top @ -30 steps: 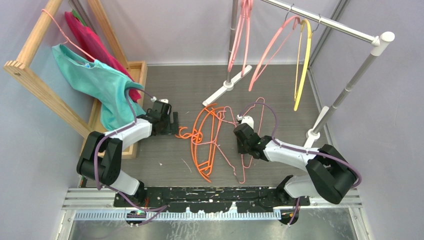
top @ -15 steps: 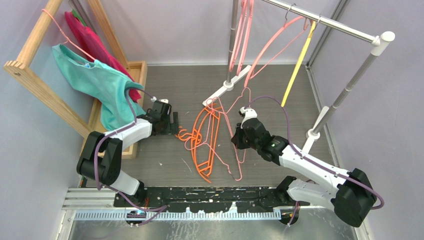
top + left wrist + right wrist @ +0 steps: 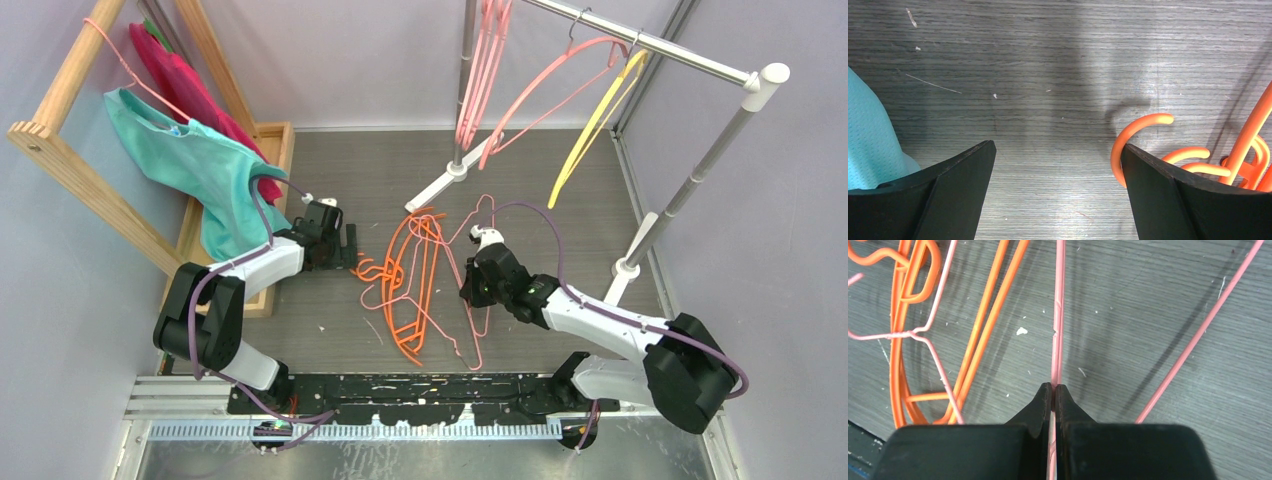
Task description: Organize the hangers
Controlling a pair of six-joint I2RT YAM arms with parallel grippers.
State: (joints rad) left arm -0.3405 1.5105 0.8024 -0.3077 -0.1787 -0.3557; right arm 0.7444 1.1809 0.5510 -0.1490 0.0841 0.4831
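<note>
A thin pink hanger (image 3: 478,340) stands tilted over the table, its hook (image 3: 487,203) towards the back. My right gripper (image 3: 474,290) is shut on its wire (image 3: 1058,315), which runs straight out from between the closed fingertips (image 3: 1054,388). Several orange hangers (image 3: 412,285) lie tangled on the table to its left, showing in the right wrist view as orange bars (image 3: 983,325). My left gripper (image 3: 350,246) rests low and open (image 3: 1058,147), with an orange hook (image 3: 1128,134) under the tip of its right finger. Several pink hangers (image 3: 487,70) (image 3: 545,90) and a yellow hanger (image 3: 590,120) hang on the rail (image 3: 650,45).
A wooden rack (image 3: 70,150) at the left carries a teal cloth (image 3: 200,165) on a pink hanger and a red garment (image 3: 185,85). The rail's feet (image 3: 455,172) (image 3: 626,268) stand on the table. Teal cloth (image 3: 868,145) lies beside my left finger.
My right arm has swung the gripped pink hanger up and leftward, then settled a little lower. The pink and yellow hangers on the rail have swung. The left arm has stayed still.
</note>
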